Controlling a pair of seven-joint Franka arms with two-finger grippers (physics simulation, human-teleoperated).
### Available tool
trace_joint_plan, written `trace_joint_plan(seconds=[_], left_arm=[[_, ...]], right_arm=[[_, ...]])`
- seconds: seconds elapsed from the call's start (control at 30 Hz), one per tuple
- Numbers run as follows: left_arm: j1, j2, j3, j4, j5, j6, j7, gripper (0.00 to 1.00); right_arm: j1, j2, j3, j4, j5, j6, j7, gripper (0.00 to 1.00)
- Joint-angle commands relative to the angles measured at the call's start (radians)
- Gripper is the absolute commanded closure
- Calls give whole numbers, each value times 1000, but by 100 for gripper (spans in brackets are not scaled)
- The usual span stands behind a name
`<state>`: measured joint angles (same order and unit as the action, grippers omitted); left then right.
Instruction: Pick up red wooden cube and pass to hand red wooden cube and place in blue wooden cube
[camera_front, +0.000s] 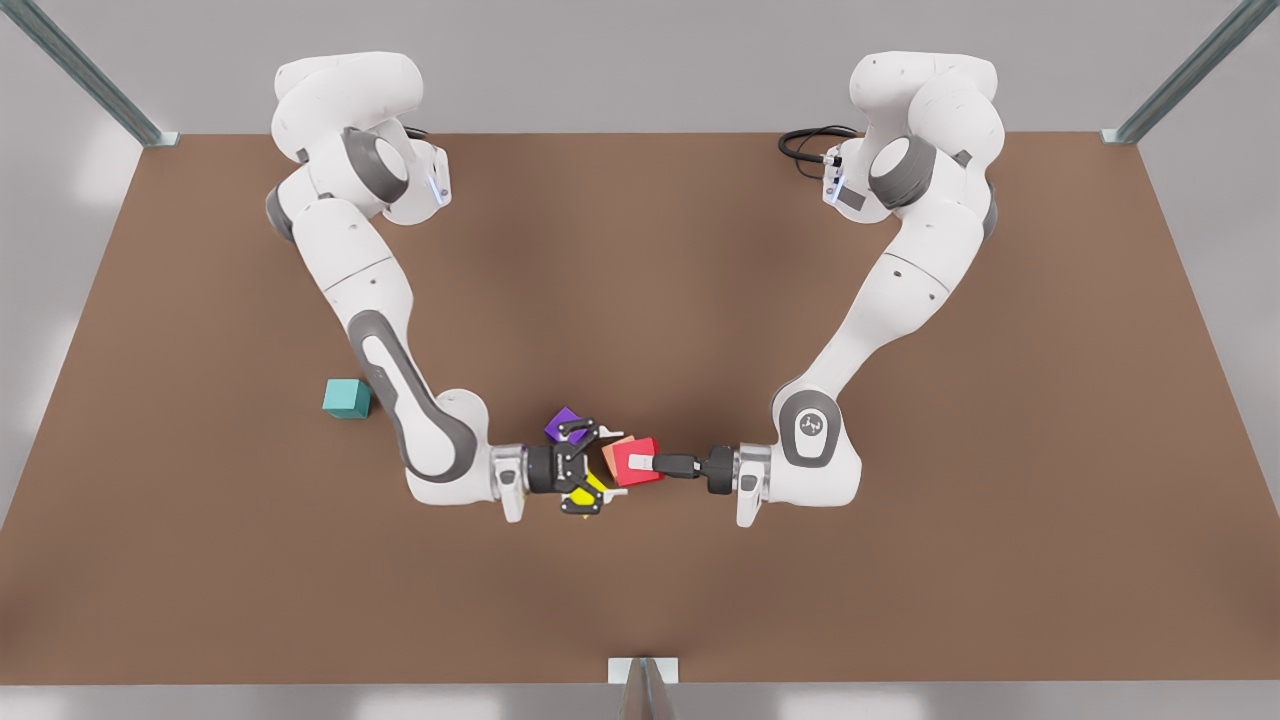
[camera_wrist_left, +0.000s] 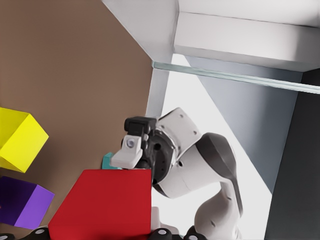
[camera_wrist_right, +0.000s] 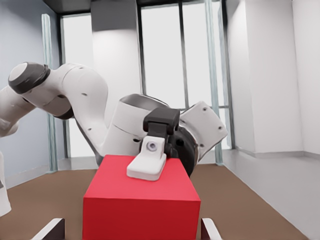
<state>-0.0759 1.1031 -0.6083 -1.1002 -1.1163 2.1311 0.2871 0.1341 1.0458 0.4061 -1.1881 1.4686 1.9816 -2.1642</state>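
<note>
Overhead front view; opposed close wrist views sharing red wooden cube.

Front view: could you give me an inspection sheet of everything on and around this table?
Surface: brown table, flat.
Job's things: red wooden cube held where the two arms meet; blue wooden cube alone at the front view's left.
Clutter: purple cube, yellow cube and salmon cube, close by the grippers.
Grippers: left gripper shut on the red wooden cube; right gripper open, jaws either side of it, not touching.
Cables: black cable looped by the left arm's base.
Surroundings: metal posts, grey walls.
</note>
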Motion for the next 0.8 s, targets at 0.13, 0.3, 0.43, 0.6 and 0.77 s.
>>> trace_joint_plan(seconds=[0.13, 0.3, 0.43, 0.6, 0.77], left_arm=[[-1, -2, -1, 0, -5, 0, 17, 30], [-2, 0, -1, 0, -7, 1, 17, 30], [-2, 0, -1, 0, -7, 1, 17, 30], [-2, 0, -1, 0, -7, 1, 17, 0], [129, -60, -4, 3, 292, -131, -270, 0]], right_arm=[[18, 11, 0, 2, 24, 19, -69, 0], [28, 17, 2, 7, 25, 36, -65, 0], [28, 19, 2, 10, 25, 36, -69, 29], [28, 19, 2, 13, 25, 36, -69, 40], [24, 14, 2, 13, 24, 34, -68, 40]])
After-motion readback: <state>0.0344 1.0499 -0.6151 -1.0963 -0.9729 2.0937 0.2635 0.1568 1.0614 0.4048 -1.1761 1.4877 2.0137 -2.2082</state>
